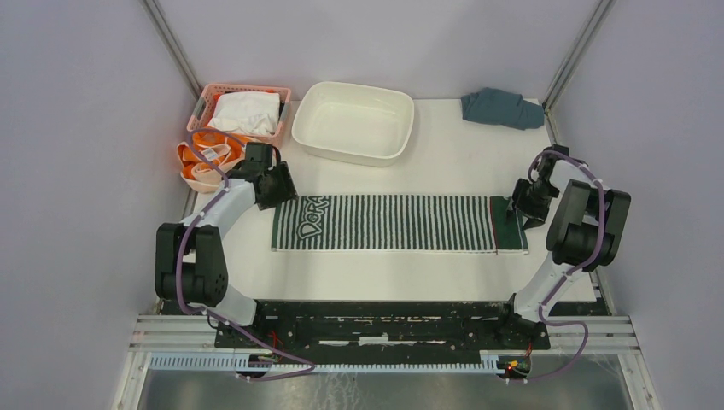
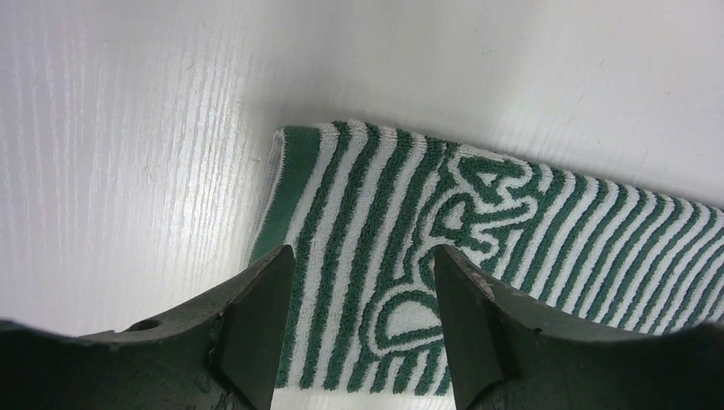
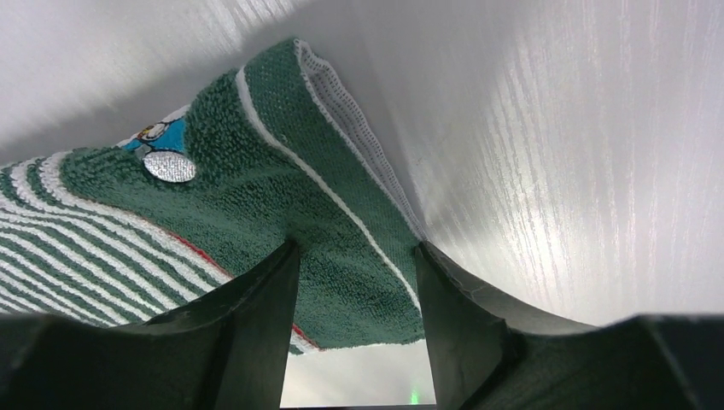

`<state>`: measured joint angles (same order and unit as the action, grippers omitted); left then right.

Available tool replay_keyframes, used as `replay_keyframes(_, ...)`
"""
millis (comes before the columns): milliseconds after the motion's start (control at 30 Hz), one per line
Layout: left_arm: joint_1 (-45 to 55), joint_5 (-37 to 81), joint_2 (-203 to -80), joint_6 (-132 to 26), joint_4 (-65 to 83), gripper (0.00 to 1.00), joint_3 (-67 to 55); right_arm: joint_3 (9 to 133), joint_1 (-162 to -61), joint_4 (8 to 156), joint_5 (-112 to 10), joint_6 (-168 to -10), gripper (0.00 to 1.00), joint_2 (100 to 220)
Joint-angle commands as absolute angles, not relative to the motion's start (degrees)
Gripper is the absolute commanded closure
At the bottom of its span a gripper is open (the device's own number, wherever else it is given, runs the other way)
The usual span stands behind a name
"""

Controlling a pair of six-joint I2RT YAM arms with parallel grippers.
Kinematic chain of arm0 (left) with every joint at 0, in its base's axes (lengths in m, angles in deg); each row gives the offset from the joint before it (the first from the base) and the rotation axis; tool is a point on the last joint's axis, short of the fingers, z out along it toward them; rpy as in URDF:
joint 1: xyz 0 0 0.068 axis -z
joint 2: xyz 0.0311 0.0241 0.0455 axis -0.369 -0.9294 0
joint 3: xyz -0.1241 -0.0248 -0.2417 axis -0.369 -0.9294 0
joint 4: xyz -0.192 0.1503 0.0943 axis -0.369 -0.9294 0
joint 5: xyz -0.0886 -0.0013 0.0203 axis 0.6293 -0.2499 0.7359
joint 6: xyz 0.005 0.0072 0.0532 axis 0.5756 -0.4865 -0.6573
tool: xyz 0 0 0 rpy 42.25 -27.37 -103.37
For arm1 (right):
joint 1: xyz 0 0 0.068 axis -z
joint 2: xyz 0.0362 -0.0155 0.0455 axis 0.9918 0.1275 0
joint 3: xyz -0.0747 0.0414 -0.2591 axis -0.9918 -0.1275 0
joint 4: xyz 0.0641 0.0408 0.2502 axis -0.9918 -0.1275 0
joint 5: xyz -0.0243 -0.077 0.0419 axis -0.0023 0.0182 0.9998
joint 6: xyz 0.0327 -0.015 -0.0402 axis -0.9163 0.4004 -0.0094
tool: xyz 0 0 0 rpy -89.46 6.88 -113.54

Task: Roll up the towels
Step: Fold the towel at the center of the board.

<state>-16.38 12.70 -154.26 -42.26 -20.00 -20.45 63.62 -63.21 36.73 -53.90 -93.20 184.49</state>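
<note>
The green-and-white striped towel [image 1: 397, 223] lies flat and stretched out lengthwise across the middle of the table. My left gripper [image 1: 277, 184] is open just over its left end, by the far corner. In the left wrist view [image 2: 363, 273] the stripes and white lettering [image 2: 461, 213] show between the fingers. My right gripper [image 1: 522, 205] is open over the towel's plain dark green right end [image 3: 341, 213], fingertips at the cloth. The orange towel [image 1: 205, 158] lies bunched at the far left, beside the basket.
A pink basket [image 1: 205, 96] holding a white cloth [image 1: 246, 111] stands at the back left. A white tub [image 1: 353, 122] stands behind the towel. A blue-grey cloth [image 1: 499, 108] lies in the back right corner. Grey walls close both sides.
</note>
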Motion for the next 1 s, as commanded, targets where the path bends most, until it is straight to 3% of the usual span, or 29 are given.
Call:
replay_keyframes(0,-16.21,12.24,-151.80,-44.99,-18.30,0.31,-20.77,64.10,-63.61,36.59,-56.34,-91.76,0.39,184.12)
replay_keyframes(333,-16.16,11.72,-150.82,-45.46,-18.54,0.31,-20.70,67.08,-63.78,35.88,-58.57,-86.22,0.37,179.32)
replay_keyframes(800,-16.20,10.63,-149.93,-45.84,-18.86,0.31,-20.48,64.90,-65.00,37.20,-56.91,-82.91,0.37,188.30)
replay_keyframes(967,-16.23,10.95,-149.73,-45.95,-18.84,0.30,-20.52,63.67,-65.07,37.84,-56.06,-83.30,0.42,189.79)
